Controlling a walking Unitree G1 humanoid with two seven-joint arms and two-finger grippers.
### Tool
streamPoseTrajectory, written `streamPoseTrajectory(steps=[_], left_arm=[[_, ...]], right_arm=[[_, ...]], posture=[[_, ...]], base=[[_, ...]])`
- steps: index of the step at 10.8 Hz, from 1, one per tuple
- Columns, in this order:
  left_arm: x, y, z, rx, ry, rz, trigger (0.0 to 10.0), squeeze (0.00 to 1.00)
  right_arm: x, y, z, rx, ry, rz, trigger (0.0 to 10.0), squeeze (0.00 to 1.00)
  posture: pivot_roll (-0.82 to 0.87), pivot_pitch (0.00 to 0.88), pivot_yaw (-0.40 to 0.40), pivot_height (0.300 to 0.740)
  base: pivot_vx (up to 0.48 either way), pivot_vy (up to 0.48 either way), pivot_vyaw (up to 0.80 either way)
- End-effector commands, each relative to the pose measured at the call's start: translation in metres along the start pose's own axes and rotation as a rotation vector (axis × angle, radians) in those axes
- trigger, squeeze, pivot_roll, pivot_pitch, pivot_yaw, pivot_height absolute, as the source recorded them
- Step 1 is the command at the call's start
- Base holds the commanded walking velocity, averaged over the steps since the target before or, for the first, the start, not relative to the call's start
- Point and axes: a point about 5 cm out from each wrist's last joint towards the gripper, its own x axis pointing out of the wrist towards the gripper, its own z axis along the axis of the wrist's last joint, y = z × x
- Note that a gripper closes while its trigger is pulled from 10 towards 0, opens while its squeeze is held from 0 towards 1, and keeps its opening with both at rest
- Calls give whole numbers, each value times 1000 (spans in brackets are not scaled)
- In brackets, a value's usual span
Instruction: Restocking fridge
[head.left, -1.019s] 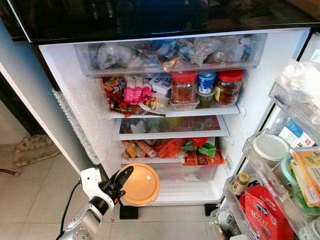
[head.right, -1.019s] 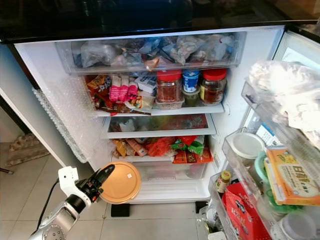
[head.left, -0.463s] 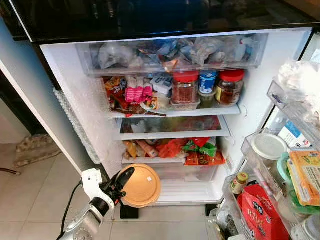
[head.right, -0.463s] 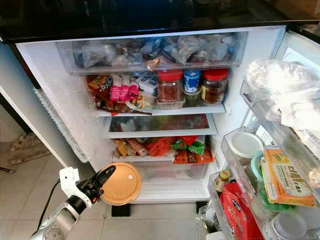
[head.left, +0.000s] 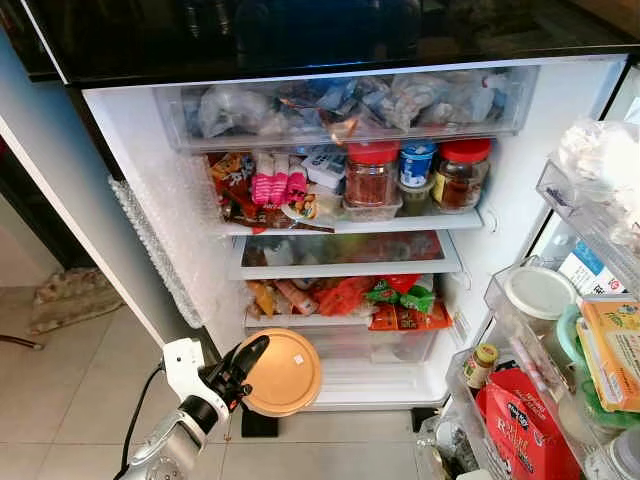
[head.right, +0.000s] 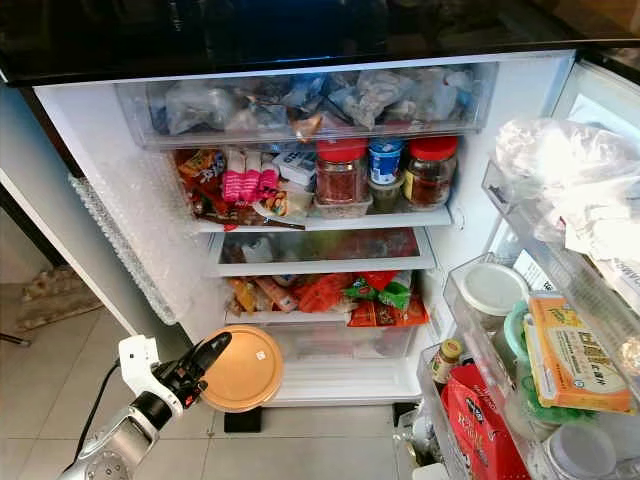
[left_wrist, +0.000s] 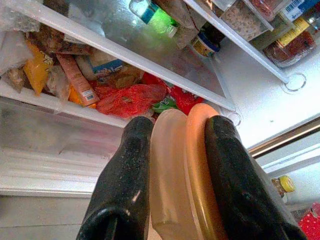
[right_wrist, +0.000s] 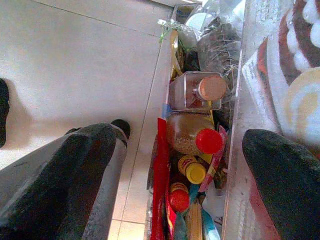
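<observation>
- The left gripper (head.left: 243, 362) is clamped on a round orange container (head.left: 283, 371) — low, in front of the fridge's bottom shelf (head.left: 375, 382).
- Next, I think: push it in there (the upper shelves look packed).
- The right gripper (right_wrist: 175, 165) is spread wide by the door bins (right_wrist: 237, 100).

Legible text is scarce. The orange-and-yellow carton (head.right: 573, 352) in the fridge door rack carries large Chinese characters, apparently "田園". The red package (head.left: 527, 424) lower in the door bears white Latin letters too blurred to read. Printing on the snack packets (head.left: 230, 172) and jar labels on the shelves cannot be made out
</observation>
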Motion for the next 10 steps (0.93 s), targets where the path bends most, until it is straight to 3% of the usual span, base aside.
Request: streamPoseTrajectory(steps=[1,3,10], left_arm=[[-3,5,-1,36,19,15,10000,0],[-2,5,-1,38,17,17,10000,0],[1,5,-1,31,3,19,10000,0]], right_arm=[[0,-6,-2,-8,9,-21,10000,0],[0,-5,-2,-11,11,-14,10000,0],[0,-4,-2,-14,14,0,10000,0]], posture=[[-48,0,33,740],[-49,0,32,740],[-49,0,26,740]], base=[[0,0,0],[0,0,0],[287,0,0]])
